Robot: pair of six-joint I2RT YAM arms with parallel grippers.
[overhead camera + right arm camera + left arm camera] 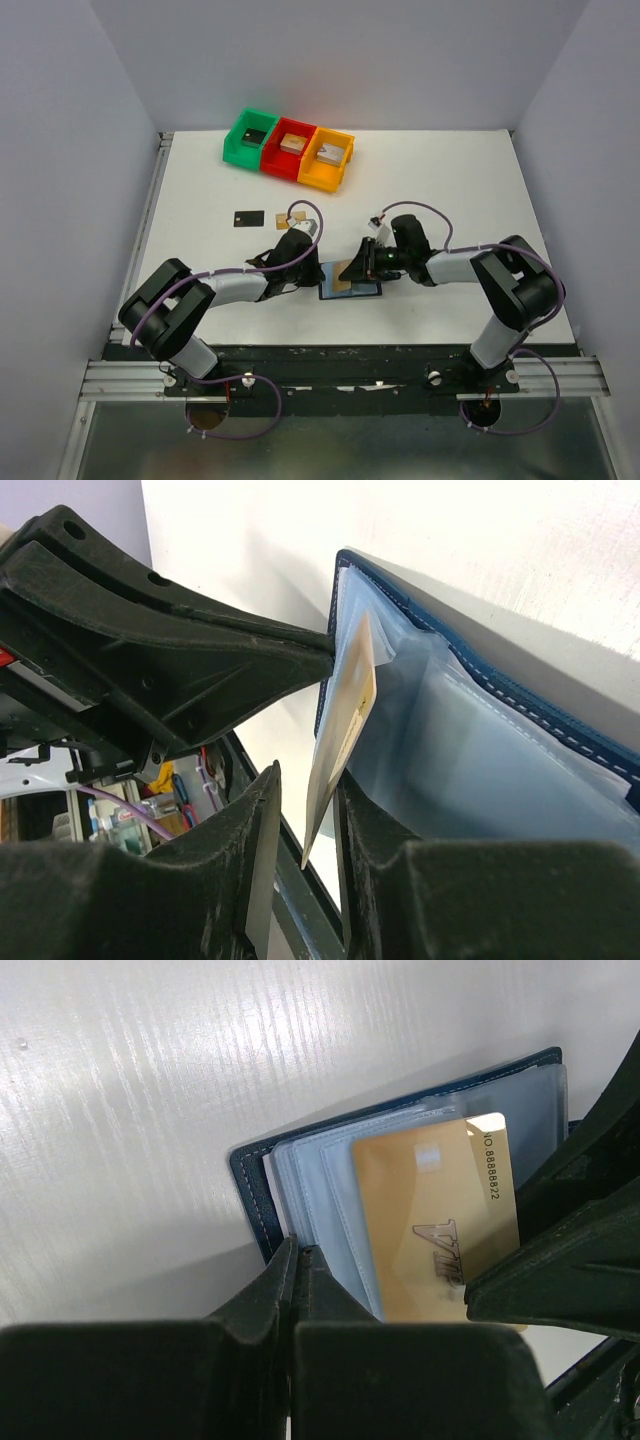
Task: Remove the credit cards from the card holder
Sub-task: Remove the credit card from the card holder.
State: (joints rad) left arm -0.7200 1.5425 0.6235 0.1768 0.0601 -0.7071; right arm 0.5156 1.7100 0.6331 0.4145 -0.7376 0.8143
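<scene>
The navy card holder [364, 291] lies open on the table between my two grippers, its pale blue sleeve pages showing. My left gripper [312, 273] is shut, its fingertips at the edge of the holder's sleeve pages. A tan-gold card [435, 1220] sticks partway out of a sleeve. My right gripper [305, 790] is open around that card [350, 720]: the card stands between the jaws, leaning on the right finger with a gap to the left finger. A black card [249, 217] lies on the table to the far left.
Green [243, 150], red [283, 163] and orange [322, 177] bins stand in a row at the back, each with a small block inside. A small tan piece [283, 222] shows beside the left wrist cable. The table's front edge is just in front of the holder.
</scene>
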